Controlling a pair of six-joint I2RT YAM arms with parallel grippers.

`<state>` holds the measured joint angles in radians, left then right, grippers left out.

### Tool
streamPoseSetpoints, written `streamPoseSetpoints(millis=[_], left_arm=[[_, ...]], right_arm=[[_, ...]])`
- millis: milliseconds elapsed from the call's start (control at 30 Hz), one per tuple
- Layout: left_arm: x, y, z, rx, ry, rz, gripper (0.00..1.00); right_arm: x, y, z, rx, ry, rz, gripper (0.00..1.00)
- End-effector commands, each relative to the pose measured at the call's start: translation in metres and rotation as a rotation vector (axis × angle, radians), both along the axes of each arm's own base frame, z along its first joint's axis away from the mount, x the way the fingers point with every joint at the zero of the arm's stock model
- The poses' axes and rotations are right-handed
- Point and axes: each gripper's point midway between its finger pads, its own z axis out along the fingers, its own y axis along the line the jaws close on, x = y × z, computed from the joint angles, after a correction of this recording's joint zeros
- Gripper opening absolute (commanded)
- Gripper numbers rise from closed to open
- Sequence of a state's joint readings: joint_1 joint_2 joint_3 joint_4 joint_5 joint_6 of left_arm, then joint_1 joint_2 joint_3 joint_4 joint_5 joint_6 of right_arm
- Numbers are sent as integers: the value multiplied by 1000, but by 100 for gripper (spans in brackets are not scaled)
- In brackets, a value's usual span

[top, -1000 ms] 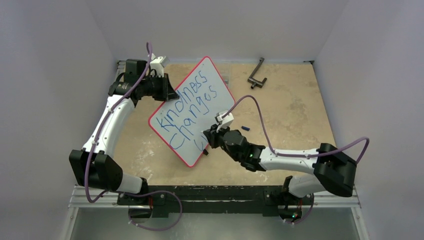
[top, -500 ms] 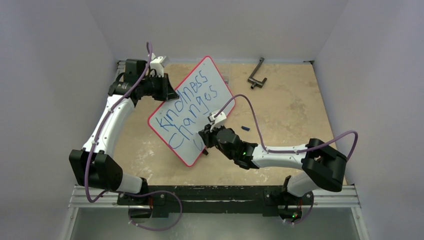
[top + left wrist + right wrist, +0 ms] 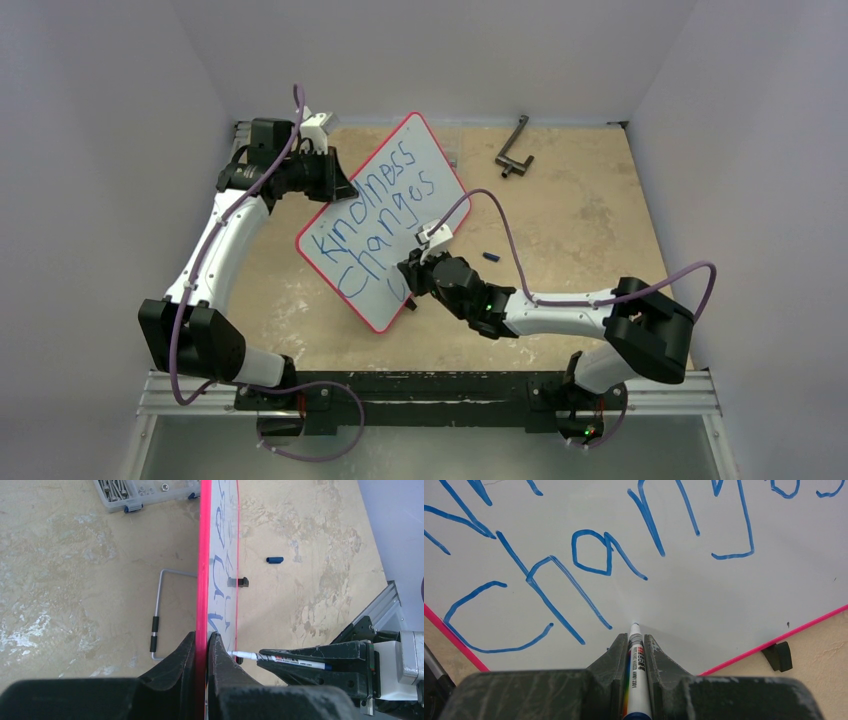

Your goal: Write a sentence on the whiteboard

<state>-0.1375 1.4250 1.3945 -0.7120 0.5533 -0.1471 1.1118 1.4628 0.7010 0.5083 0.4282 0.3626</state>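
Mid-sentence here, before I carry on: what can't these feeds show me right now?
- Third line of the sentence: the right gripper covers most of it in the top view and blocks it in the right wrist view.
- Compartment box contents: cut off by the top edge in the left wrist view, mostly behind the whiteboard in the top view.
- Marker label print: too small in both wrist views.

A robotics lab test cell. A scuffed beige tabletop (image 3: pixel 590 240) is boxed in on three sides by plain pale walls (image 3: pixel 450 50). Along its near edge an aluminium rail (image 3: pixel 680 404) carries two cabled robot arms (image 3: pixel 222 235). Near its far edge lie a clear screw organiser box (image 3: pixel 145 492) and a black L-shaped tool (image 3: pixel 514 148).
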Motion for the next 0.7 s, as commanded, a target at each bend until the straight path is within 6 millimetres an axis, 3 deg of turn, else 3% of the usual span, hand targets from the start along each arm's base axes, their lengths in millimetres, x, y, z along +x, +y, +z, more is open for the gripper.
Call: streamPoseSetpoints(millis=[0,300,667], left_arm=[[7,29,-17,150,-3,76,0],[7,28,-17,147,-5,75,0],[7,28,-17,143,-2,72,0]], right_arm=[[7,-2,9,-19,-27,-26,0],[11,-8,2,-48,-17,-50,0],[9,-19,30,-4,-55,-61,0]])
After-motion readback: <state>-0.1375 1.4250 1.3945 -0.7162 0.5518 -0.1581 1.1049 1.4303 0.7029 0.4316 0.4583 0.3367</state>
